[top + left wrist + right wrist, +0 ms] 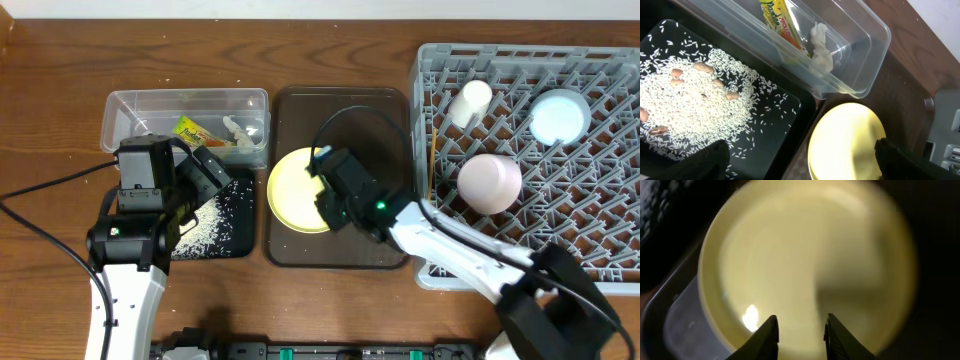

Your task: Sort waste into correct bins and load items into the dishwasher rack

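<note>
The round yellow plate (293,190) lies on the brown serving tray (340,110). My right gripper (326,196) hovers over the plate's right side; in the right wrist view the jaws (801,322) stand apart with only the plate (805,255) below them. My left gripper (212,172) hangs wide open over the black tray (240,245), which is strewn with rice (695,105). The clear tub (120,105) holds the yellow-green wrapper (777,17) and the white tissue (821,47). The grey rack (600,250) holds the white cup (470,102), light blue bowl (558,117), pink bowl (490,182) and chopsticks (433,160).
A few brown nut-like bits (704,67) lie among the rice. The tub, black tray, serving tray and rack stand close side by side. Black cables trail from both arms across the wooden table (60,60).
</note>
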Controlling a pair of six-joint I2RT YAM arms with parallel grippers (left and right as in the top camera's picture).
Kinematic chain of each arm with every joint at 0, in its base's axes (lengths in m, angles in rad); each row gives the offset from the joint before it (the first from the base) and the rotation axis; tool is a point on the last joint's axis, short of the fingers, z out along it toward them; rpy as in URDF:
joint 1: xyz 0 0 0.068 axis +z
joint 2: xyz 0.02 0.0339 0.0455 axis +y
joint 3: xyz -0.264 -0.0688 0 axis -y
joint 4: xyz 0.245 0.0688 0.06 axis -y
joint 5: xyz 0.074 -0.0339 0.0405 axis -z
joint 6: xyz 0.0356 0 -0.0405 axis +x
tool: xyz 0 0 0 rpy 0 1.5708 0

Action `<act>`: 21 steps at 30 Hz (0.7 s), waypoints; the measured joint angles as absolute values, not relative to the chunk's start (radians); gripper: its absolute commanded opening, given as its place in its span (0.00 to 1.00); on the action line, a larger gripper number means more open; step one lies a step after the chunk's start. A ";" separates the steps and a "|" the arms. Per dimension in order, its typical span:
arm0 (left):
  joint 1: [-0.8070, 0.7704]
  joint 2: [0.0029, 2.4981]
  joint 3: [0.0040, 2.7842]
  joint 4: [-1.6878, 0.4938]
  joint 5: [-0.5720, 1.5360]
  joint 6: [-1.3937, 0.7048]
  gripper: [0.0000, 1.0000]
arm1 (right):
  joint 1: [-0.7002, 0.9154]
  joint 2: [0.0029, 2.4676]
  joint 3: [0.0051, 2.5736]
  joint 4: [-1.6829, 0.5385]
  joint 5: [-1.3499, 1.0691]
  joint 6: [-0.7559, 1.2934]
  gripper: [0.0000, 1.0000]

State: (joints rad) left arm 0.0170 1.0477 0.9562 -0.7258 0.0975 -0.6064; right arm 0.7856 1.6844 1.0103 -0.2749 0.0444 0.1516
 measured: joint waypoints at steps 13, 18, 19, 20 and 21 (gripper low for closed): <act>0.017 1.048 0.956 -0.726 0.098 -0.606 0.95 | 0.775 1.702 1.010 -0.280 0.303 0.067 0.36; 0.017 1.048 0.956 -0.726 0.097 -0.606 0.95 | 0.775 1.759 1.010 -0.257 0.315 0.059 0.41; 0.017 1.048 0.956 -0.726 0.098 -0.606 0.95 | 0.775 1.770 1.010 -0.251 0.315 0.059 0.41; 0.017 1.048 0.956 -0.726 0.097 -0.606 0.95 | 0.775 1.779 1.010 -0.247 0.315 0.059 0.42; 0.017 1.048 0.956 -0.726 0.097 -0.606 0.95 | 0.775 1.786 1.010 -0.244 0.316 0.059 0.42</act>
State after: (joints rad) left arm 0.0170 1.0477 0.9562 -0.7258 0.0975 -0.6064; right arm 0.7753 1.7859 1.0103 -0.2440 0.3164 0.0586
